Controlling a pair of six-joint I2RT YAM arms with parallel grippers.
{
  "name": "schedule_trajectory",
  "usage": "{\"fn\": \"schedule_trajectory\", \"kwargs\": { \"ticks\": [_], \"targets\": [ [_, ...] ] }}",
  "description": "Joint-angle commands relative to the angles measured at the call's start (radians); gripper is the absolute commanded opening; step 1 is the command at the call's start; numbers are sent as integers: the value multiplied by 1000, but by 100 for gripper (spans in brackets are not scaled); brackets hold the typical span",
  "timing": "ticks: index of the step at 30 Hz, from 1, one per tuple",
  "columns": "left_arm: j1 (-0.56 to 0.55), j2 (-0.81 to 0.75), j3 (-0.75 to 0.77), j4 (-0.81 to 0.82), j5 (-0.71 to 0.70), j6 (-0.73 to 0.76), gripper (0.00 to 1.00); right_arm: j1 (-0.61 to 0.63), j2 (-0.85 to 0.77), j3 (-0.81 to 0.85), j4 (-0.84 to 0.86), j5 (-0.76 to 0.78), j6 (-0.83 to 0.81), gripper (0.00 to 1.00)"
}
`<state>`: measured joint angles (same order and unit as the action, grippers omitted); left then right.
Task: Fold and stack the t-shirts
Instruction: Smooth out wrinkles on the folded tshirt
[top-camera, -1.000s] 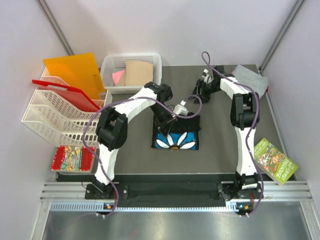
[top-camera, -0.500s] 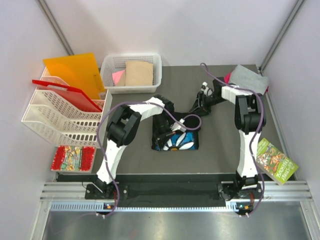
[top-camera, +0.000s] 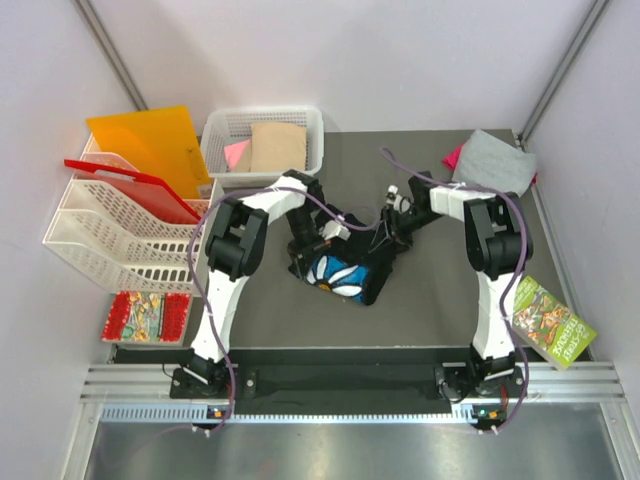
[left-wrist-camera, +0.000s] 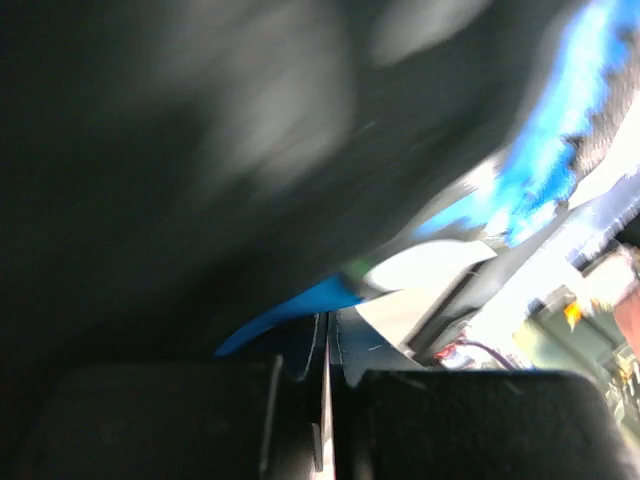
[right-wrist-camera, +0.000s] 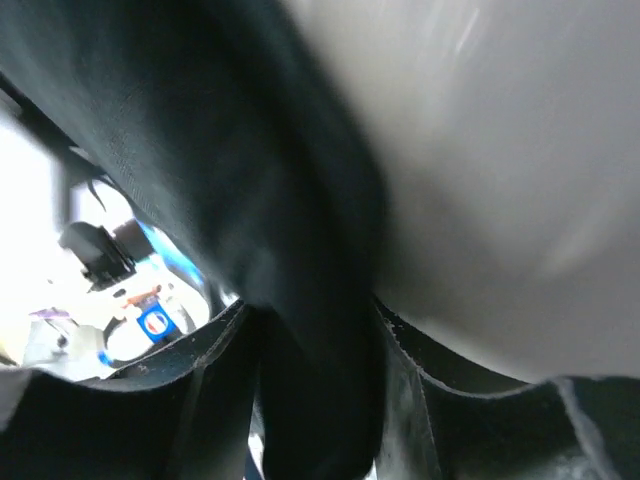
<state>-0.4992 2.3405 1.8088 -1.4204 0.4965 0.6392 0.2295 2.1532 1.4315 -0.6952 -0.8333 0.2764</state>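
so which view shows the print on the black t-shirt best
top external: the black t-shirt and its blue-and-white print show sharp and almost whole. left wrist gives only blurred blue streaks up close; right wrist shows mostly plain black cloth.

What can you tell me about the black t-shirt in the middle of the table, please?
The black t-shirt is soft dark cloth folded into a compact bundle, its blue-and-white flower print facing up. It rests on the table, skewed to its edges. The left tool pinches its near-left corner, and the right tool grips a thick fold at its far-right corner.
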Motion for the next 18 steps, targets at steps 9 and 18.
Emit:
{"fn": "schedule_trajectory", "kwargs": {
  "ticks": [9, 18],
  "targets": [
    [139, 25, 261, 21, -157, 50, 0, 139, -207, -192, -73, 175, -52, 54],
    [133, -61, 403, -84, -156, 74, 0, -16, -141, -89, -96, 255, -65, 66]
  ]
}}
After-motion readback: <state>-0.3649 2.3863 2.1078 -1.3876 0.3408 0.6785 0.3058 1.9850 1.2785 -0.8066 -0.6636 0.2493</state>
